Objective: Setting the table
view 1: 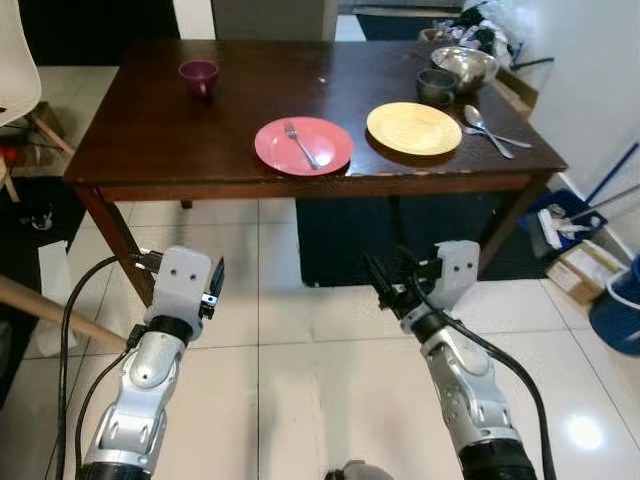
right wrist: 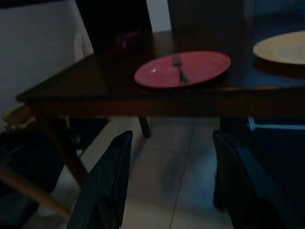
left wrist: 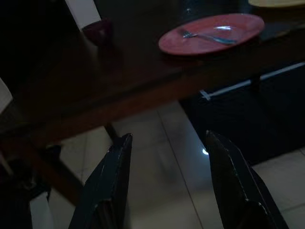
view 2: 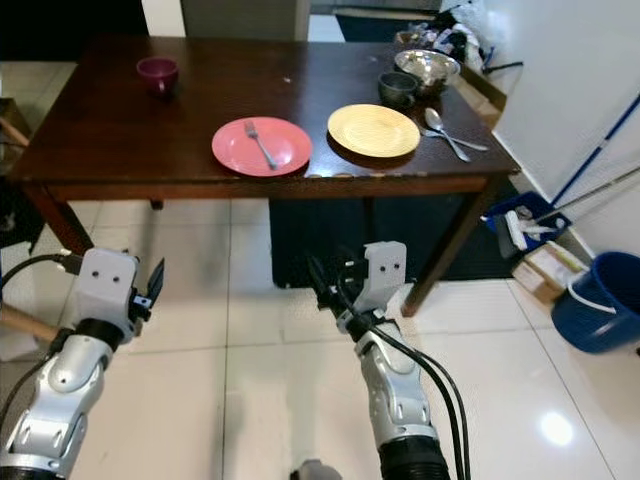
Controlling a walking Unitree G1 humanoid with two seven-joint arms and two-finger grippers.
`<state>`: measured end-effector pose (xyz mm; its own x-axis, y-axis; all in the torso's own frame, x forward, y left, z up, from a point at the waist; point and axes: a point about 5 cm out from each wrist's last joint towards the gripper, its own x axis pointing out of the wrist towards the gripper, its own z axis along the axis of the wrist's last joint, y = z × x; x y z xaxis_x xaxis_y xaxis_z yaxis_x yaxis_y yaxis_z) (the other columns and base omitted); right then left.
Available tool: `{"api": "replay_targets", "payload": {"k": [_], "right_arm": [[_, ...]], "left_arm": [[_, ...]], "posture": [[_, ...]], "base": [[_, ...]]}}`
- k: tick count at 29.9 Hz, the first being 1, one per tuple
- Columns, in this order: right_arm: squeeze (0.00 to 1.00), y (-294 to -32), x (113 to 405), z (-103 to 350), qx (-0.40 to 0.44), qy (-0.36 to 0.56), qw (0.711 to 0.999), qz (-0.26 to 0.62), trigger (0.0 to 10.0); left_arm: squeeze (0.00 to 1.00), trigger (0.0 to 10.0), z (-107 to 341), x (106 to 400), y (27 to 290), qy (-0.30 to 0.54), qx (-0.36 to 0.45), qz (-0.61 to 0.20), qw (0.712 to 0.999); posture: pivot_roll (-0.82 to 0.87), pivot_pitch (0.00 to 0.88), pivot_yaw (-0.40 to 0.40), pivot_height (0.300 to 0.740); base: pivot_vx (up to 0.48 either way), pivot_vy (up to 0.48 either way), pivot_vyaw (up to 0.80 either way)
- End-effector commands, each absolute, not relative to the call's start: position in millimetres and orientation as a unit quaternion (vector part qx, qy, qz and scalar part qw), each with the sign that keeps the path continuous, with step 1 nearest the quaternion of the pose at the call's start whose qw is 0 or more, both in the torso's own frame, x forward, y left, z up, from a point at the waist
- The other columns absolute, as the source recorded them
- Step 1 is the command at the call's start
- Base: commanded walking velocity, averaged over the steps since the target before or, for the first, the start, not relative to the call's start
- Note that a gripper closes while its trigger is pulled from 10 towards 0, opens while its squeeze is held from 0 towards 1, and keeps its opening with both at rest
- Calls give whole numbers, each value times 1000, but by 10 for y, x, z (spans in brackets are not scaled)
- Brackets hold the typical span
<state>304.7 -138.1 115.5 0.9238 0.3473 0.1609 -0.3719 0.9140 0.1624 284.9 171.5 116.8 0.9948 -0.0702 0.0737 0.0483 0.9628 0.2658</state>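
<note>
You face a dark wooden worktop (view 1: 160, 140) that spans the upper half of the frame, with pale floor tiles below it. Near its front edge at centre sits a red plate (view 1: 303, 146) with a fork (view 1: 301, 144) lying on it, and just to the right, close beside it, a yellow plate (view 1: 414, 128) with nothing on it. At the upper right of the worktop stand a steel bowl (view 1: 464, 66) and a dark cup (view 1: 437, 85); a spoon and a fork lie right of the yellow plate. A purple cup (view 1: 198, 76) stands alone at the upper left. By the look of it the setting is partly done: one place has plate and fork, while the yellow plate lacks cutlery and the spoon, other fork and cups seem not yet placed. Your left gripper (view 1: 214, 283) hangs at lower left and your right gripper (view 1: 385, 285) at lower centre, both short of the worktop; each wrist view shows its fingers spread wide with nothing between them. No brand, label or writing can be read anywhere.
</note>
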Motion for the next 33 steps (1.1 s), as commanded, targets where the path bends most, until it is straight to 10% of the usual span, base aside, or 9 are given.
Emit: {"api": "replay_targets", "payload": {"k": [1,33], "right_arm": [[0,-1407,3029,1131,98,-59,977,179,10000],[0,-1326,3008,1205,102,-54,971,208,10000]], "left_arm": [[0,10000,1155,2835,1703,-36,134,-35,990],[0,10000,1226,2814,1657,-32,142,-46,988]], "posture": [[-67,4,38,740],[-67,10,49,740]], "base": [[454,0,0],[474,0,0]]}}
